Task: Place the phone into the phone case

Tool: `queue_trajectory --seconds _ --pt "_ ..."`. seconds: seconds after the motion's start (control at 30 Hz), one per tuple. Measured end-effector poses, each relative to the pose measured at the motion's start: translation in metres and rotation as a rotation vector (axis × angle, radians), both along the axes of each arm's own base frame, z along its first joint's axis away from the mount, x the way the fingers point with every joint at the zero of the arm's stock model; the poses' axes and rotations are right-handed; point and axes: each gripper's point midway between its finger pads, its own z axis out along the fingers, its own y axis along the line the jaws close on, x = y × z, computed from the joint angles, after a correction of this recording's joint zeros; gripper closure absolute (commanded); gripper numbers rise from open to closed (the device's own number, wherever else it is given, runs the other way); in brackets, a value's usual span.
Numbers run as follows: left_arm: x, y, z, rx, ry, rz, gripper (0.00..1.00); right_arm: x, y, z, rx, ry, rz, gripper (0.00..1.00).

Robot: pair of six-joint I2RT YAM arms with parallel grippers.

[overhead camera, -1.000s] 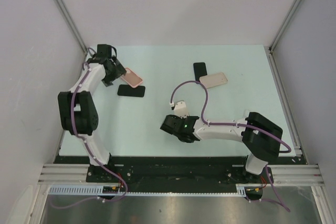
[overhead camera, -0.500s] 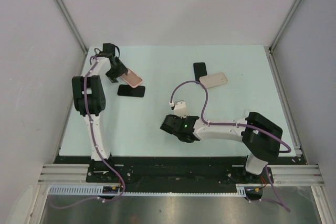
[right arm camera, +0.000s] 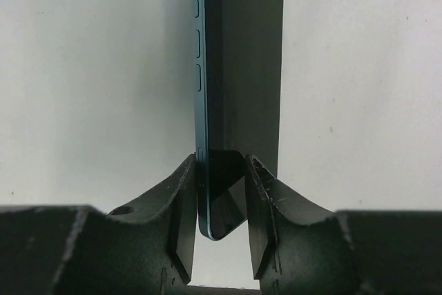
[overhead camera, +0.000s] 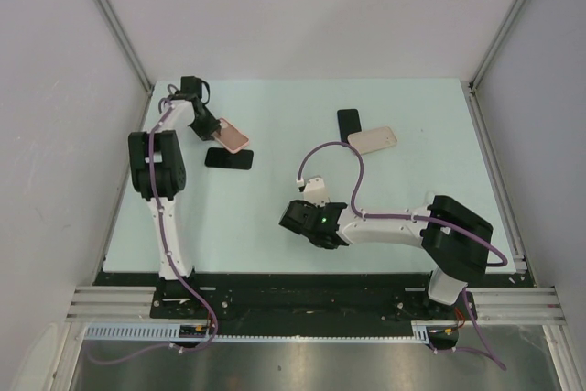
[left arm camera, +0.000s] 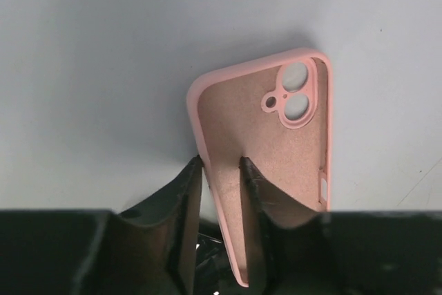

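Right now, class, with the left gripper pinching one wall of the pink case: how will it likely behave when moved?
The case looks like a thin, open shell, so it is probably light. The left gripper holds only one side wall, so the case may flex or twist there. Its matte surface suggests little slipping.

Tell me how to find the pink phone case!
Look at the far left corner of the pale green table. There the left claw pinches the pink phone case by one edge, just beyond a black phone lying flat. The other case, right of the middle, is beige and nothing holds it.
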Motion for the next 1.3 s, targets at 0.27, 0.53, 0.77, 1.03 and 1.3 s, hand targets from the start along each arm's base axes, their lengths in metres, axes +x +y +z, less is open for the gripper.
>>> queue_trajectory --seconds 0.27,0.53,0.77,1.03,1.3 --pt "0.006 -0.005 0.002 -0.037 -0.019 -0.038 1.0 -0.005 0.002 -0.003 0.013 0.019 0.0 0.57" --pt "-0.002 -0.019 0.018 -0.079 -0.034 -0.098 1.0 -0.021 0.01 -0.007 0.056 0.079 0.015 0.46" --pt "-0.037 -0.037 0.091 -0.069 -0.137 -0.184 1.0 -0.022 0.013 0.012 0.118 0.068 0.018 0.31" --pt "-0.153 -0.066 0.094 -0.096 -0.097 -0.319 1.0 -0.006 0.004 0.03 0.142 0.054 0.03 0.2" --pt "-0.251 -0.065 0.047 -0.122 0.041 -0.381 1.0 0.022 -0.007 0.025 0.141 0.082 0.051 0.14"
